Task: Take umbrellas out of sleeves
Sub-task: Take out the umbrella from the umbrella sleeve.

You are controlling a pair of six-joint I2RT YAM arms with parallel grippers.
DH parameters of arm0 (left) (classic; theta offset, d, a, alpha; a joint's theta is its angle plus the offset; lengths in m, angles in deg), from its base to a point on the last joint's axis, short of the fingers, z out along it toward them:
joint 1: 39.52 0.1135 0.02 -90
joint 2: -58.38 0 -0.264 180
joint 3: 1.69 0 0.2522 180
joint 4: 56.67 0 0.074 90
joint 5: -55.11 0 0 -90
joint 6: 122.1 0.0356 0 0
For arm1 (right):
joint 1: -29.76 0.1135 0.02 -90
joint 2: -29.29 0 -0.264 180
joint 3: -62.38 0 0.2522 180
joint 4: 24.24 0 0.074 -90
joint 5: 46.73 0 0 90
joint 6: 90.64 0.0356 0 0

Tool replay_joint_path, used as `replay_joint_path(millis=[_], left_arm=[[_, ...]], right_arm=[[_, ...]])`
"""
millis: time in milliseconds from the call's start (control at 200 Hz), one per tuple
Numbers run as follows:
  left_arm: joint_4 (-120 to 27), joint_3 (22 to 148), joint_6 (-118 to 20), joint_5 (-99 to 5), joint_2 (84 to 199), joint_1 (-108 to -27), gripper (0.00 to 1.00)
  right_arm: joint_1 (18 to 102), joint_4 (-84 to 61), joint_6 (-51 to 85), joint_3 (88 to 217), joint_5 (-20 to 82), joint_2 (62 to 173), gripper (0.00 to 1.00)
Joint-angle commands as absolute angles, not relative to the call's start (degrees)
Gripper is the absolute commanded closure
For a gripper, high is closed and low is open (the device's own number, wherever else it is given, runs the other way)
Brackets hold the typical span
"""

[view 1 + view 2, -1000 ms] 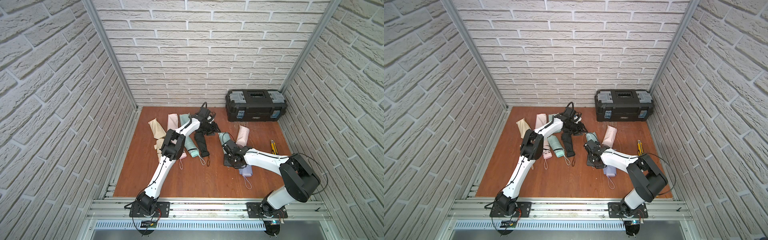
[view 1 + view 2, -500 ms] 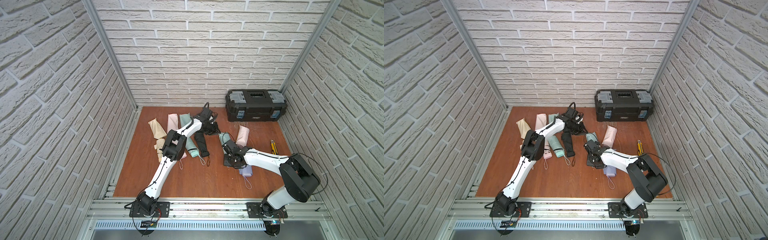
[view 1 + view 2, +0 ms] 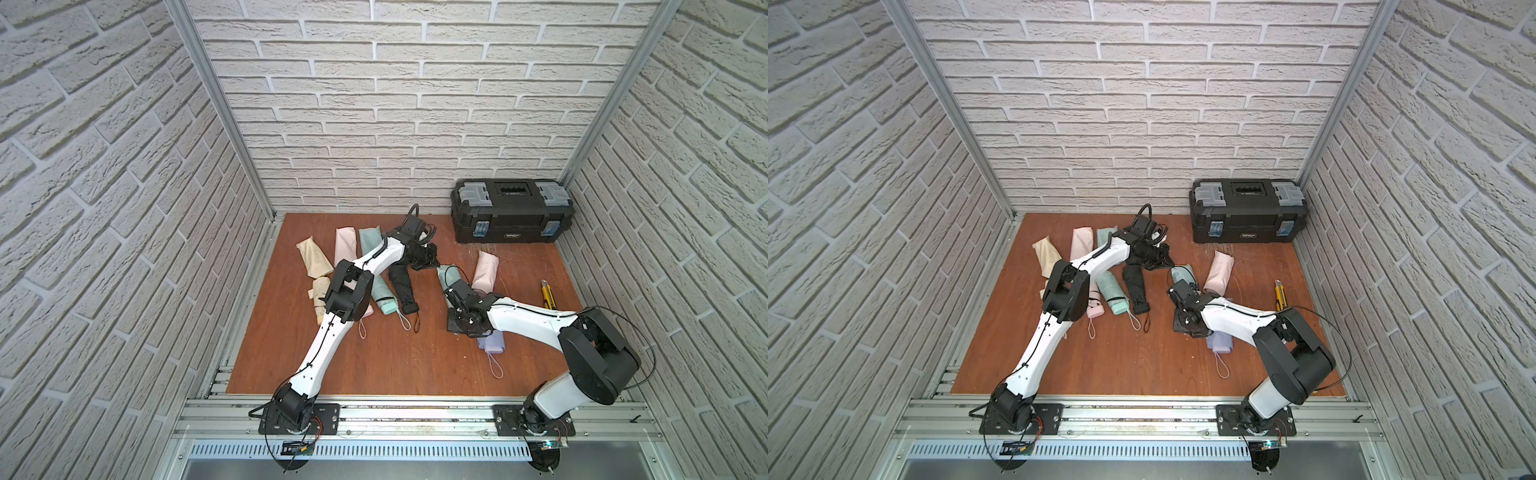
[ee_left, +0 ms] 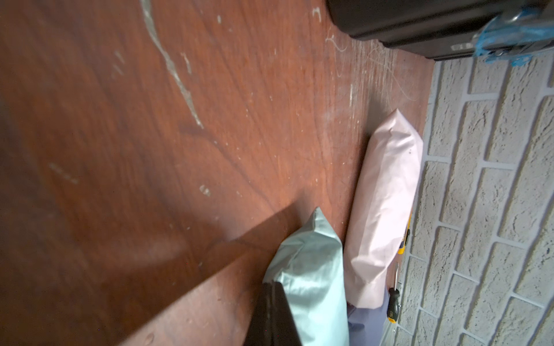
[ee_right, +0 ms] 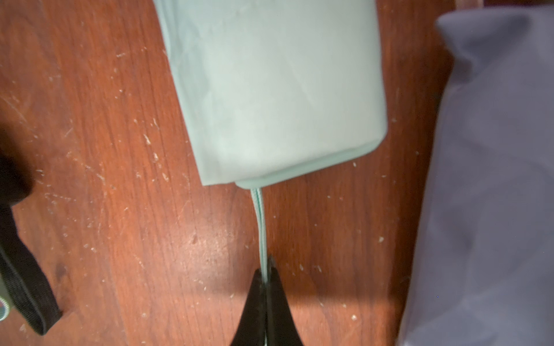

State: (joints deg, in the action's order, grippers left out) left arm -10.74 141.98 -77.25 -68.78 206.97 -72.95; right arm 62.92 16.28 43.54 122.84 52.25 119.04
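A mint sleeve (image 3: 451,274) with its umbrella inside lies mid-table, also in the right wrist view (image 5: 269,90). The umbrella's mint handle end (image 5: 314,169) peeks from the sleeve mouth, and its wrist cord (image 5: 259,224) runs taut into my right gripper (image 5: 266,269), which is shut on the cord. My left gripper (image 4: 274,286) is shut at the sleeve's far closed end (image 4: 308,269), its tips against the fabric and apparently pinching it. In both top views the left gripper (image 3: 432,262) (image 3: 1165,262) and right gripper (image 3: 455,291) (image 3: 1179,291) sit at opposite ends.
A pink sleeved umbrella (image 3: 486,270) and a lilac one (image 3: 490,343) flank the right arm. Bare black (image 3: 402,286), mint (image 3: 384,291) and beige (image 3: 320,297) umbrellas and limp sleeves (image 3: 345,247) lie left. Black toolbox (image 3: 511,212) back right; yellow knife (image 3: 548,295) and screwdriver (image 4: 393,302) near the right wall.
My left gripper has closed at the far end of the mint sleeve after shifting slightly toward it. The right arm has stayed put, holding the cord.
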Motion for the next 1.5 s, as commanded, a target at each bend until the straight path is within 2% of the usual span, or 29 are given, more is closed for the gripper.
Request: replay_joint_path(millis=[0, 255, 545, 1050, 1495], left_arm=[[-8.73, 143.94, -73.84, -68.58, 204.96, -71.93, 1.00], [-8.19, 144.41, -72.15, -68.01, 203.96, -69.95, 1.00], [-5.58, 150.35, -71.51, -69.00, 206.71, -67.86, 1.00], [-5.88, 151.12, -71.29, -70.86, 207.68, -65.74, 1.00], [-4.85, 157.88, -71.69, -73.08, 212.00, -63.80, 1.00]], right_arm=[[63.62, 17.56, 43.92, 122.03, 52.45, 116.83, 0.97], [64.07, 17.44, 43.48, 120.38, 52.07, 115.06, 0.97], [65.74, 15.10, 43.38, 117.90, 50.28, 113.75, 0.97], [68.68, 14.14, 43.40, 117.90, 48.94, 115.22, 0.97], [70.63, 14.40, 44.45, 116.47, 49.17, 112.83, 0.97]])
